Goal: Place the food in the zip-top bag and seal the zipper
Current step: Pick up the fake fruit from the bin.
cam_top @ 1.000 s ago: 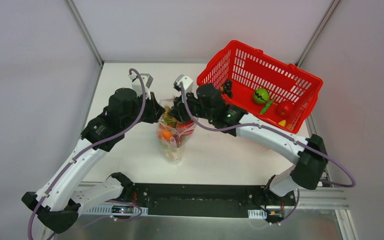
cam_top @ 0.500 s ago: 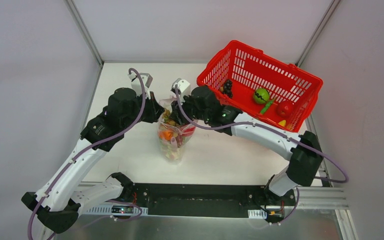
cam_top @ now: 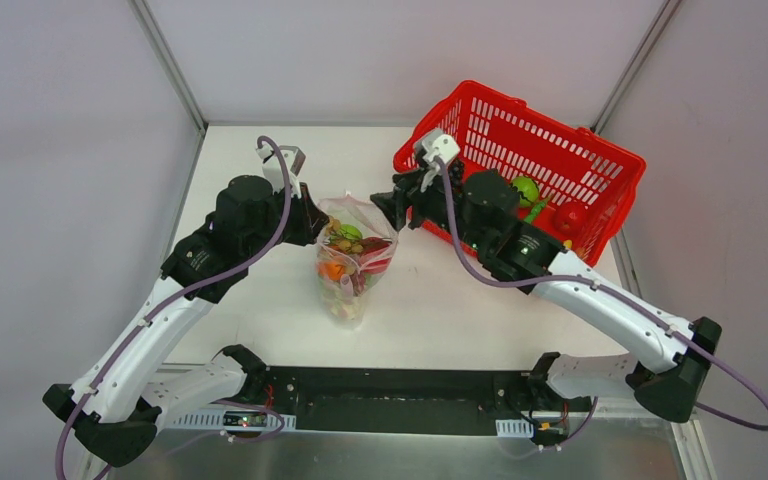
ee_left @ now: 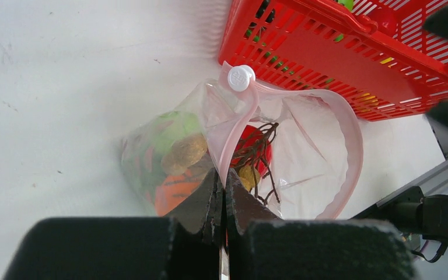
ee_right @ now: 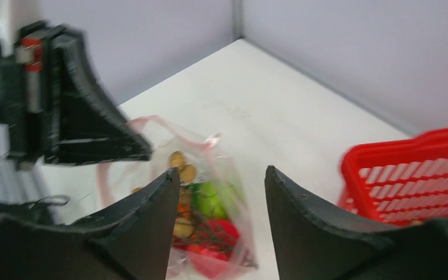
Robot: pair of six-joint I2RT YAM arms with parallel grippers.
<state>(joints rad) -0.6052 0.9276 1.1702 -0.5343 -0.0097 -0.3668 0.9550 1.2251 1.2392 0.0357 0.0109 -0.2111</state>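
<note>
the left fingers (ee_left: 213, 201) are clenched on the near rim of the zip-top bag (cam_top: 352, 272), pinching the pink zipper (ee_left: 353, 134) strip so that the mouth stands open in a loop. the bag stands upright on the bench (cam_top: 430, 300), between the two arms, with food (cam_top: 348, 243) piled inside: green, orange and red pieces and a twiggy stem. the right fingers (cam_top: 400, 205) are parted and grasping nothing, just beside the bag's right rim, on the side of the red basket (cam_top: 550, 135). a green fruit (cam_top: 525, 190) and a red fruit (cam_top: 570, 215) lie in that basket, so loading looks unfinished. to do it well: hold the left pinch steady and high, take one piece at a time, and drop it through the middle of the loop, clear of the strip.
</note>
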